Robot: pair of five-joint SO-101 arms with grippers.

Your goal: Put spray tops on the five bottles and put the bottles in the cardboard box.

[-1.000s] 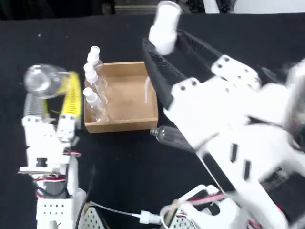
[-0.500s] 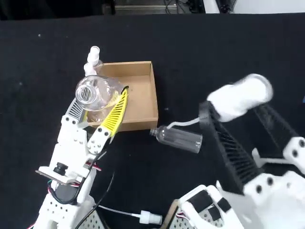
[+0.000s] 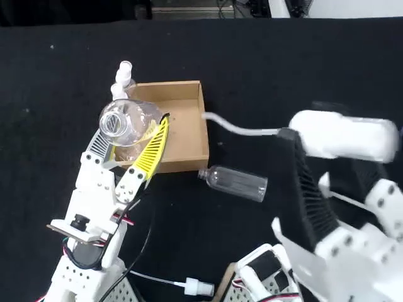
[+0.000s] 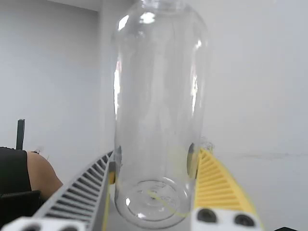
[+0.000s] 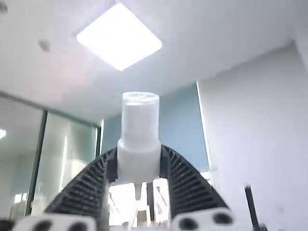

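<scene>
Left jaws: clenched on a clear bottle (image 3: 126,123) (image 4: 154,120), gripped near its base, with the open mouth up. I hold it over the left part of the cardboard box (image 3: 179,165).

Right jaws: clenched on a white spray top (image 3: 340,135) (image 5: 139,139) above the right half of the counter (image 3: 283,63). Its dip tube (image 3: 239,129) points toward the box's right wall.

The box sits left of the counter's centre, toward the far edge. Capped bottles (image 3: 123,74) show at its far left corner. An uncapped bottle (image 3: 236,182) lies on the counter just beside the box's near right corner. A loose spray top (image 3: 198,288) lies at the counter's near edge.
</scene>
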